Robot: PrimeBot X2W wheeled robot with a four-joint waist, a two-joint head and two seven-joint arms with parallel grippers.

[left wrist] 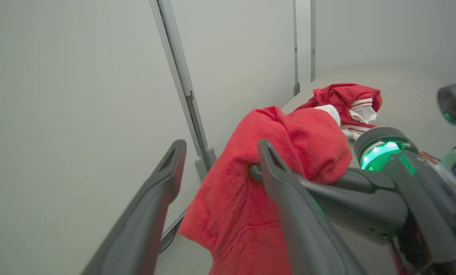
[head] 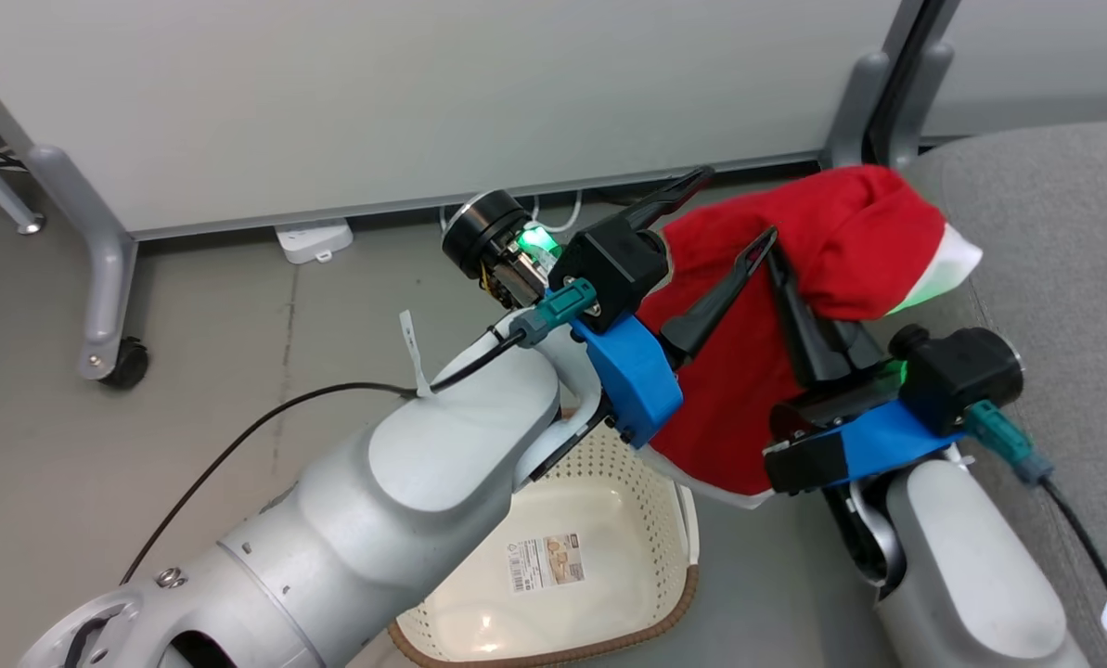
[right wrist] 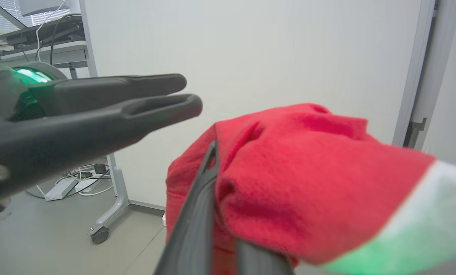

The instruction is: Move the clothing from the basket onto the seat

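Two red garments. The first garment (head: pixel 822 223) is pinched in the right gripper (head: pixel 785 278), jaws narrow and clamped on a fold, with cloth draped over the fingers. It hangs at the near edge of the seat (head: pixel 1054 232). Its white-trimmed end points toward the seat; can't tell if it touches the upholstery. The second garment (left wrist: pixel 346 99), red with striped white cuffs, is bunched on the seat further in, apart from the first. The left gripper (head: pixel 739 202) is spread wide and holds nothing. It's on the side of the hanging cloth away from the seat, one finger crossing in front of the fabric. The basket (head: pixel 664 520) is on the floor (head: pixel 238 325) beside the seat, below the hanging cloth, paper label (head: pixel 547 561) on its bottom.
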